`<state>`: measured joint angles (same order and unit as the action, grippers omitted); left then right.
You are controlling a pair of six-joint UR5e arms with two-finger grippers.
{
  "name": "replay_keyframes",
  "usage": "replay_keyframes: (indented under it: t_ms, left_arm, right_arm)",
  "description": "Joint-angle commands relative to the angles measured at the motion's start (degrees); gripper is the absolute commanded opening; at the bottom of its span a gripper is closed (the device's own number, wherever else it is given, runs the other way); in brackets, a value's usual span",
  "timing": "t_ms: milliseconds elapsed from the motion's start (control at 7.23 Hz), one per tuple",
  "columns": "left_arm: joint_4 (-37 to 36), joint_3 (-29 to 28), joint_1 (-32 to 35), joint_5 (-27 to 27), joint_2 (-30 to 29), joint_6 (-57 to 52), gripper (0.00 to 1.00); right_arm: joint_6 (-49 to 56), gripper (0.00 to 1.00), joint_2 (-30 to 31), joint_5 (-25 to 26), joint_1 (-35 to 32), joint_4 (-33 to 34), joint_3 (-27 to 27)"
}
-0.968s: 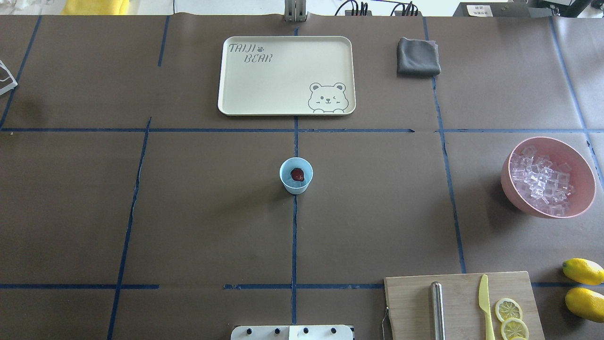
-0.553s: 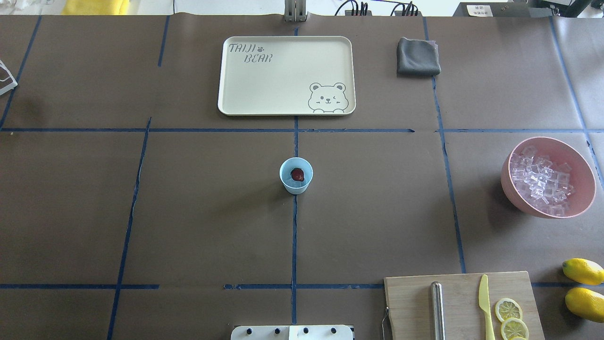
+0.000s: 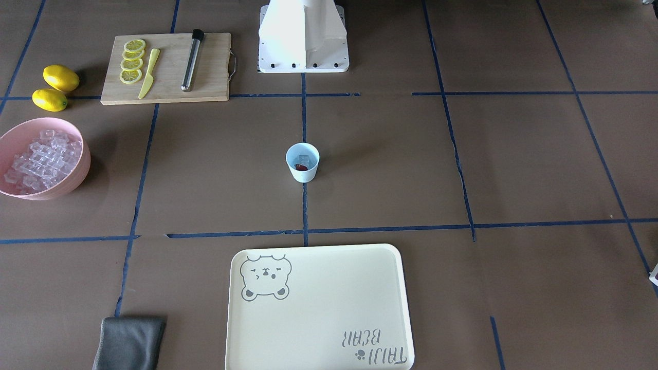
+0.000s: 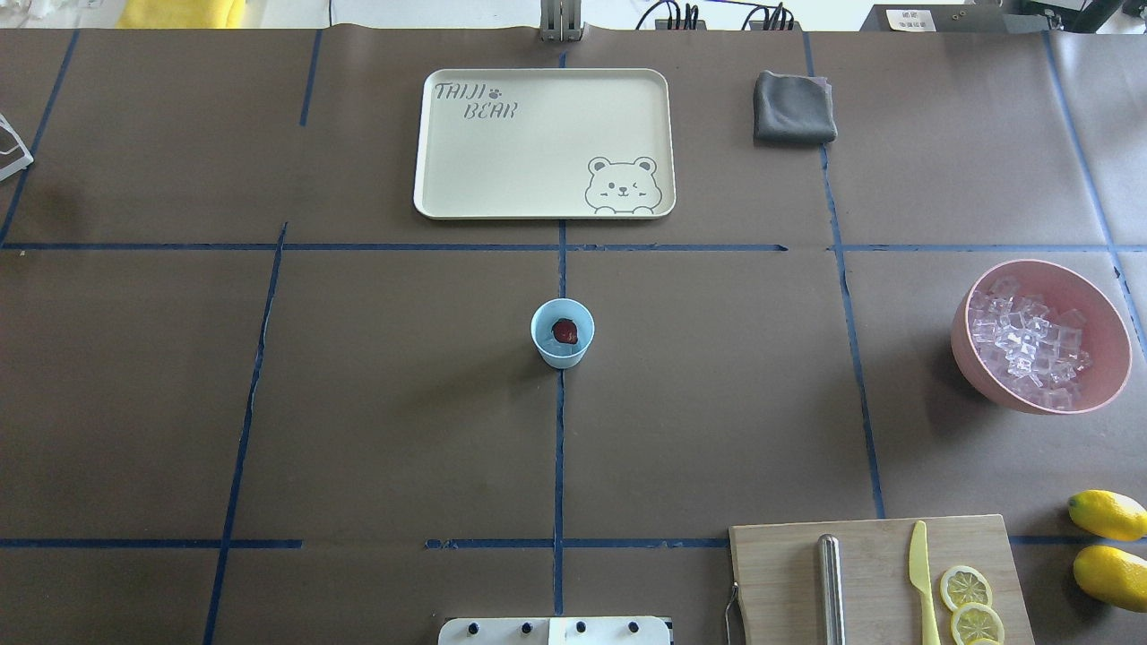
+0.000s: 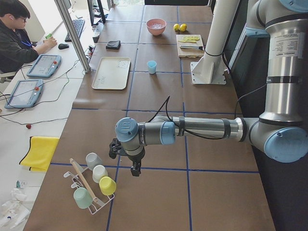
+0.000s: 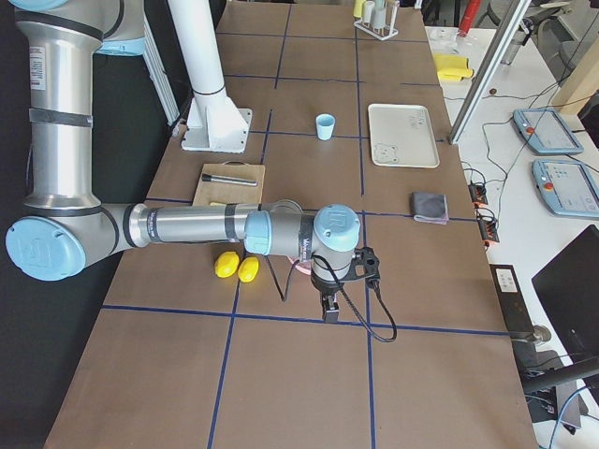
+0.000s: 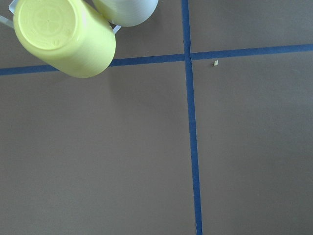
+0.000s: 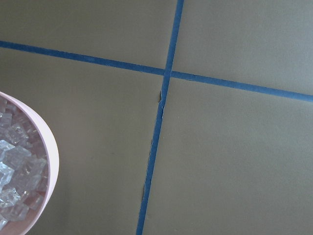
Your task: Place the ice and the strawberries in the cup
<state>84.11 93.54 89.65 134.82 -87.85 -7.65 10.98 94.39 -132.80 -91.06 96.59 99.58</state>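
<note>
Cup (image 4: 562, 356) stands mid-table on a blue tape line. Strawberry (image 4: 564, 331) lies inside, and ice (image 3: 304, 158) beside it is faint. Pink bowl (image 4: 972, 374) is well apart. Left gripper (image 5: 136, 169) and right gripper (image 6: 329, 309) appear only in side views, both empty, and whether they are open or closed cannot be told.

A brown tabletop (image 4: 376, 403) is ruled into large rectangles by blue tape lines (image 4: 558, 448). Near its middle, on one of the lines, a light blue cup (image 4: 563, 356) stands upright. Taken from the cup in the overhead view, a cream bear-print tray (image 4: 538, 143) lies flat at 12 o'clock, a folded grey cloth (image 4: 793, 107) at 1 o'clock and a pink bowl (image 4: 977, 376) at 3 o'clock. Two lemons (image 4: 1108, 514) lie side by side at 4 o'clock, just beside a wooden cutting board (image 4: 874, 573) at 5 o'clock. The white robot base (image 4: 554, 631) sits at 6 o'clock, and a rack (image 5: 83, 179) of upturned cups far out toward 9 o'clock
</note>
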Motion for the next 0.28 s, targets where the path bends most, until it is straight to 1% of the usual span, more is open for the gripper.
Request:
replay_keyframes:
  t_ms: [0,138]
  left_arm:
    - [0.0,0.0,0.0,0.0,0.0,0.0,1.00]
    - [0.0,0.0,0.0,0.0,0.0,0.0,1.00]
  right_arm:
    - [0.0,1.00,0.0,0.0,0.0,0.0,0.0]
    - [0.0,1.00,0.0,0.0,0.0,0.0,0.0]
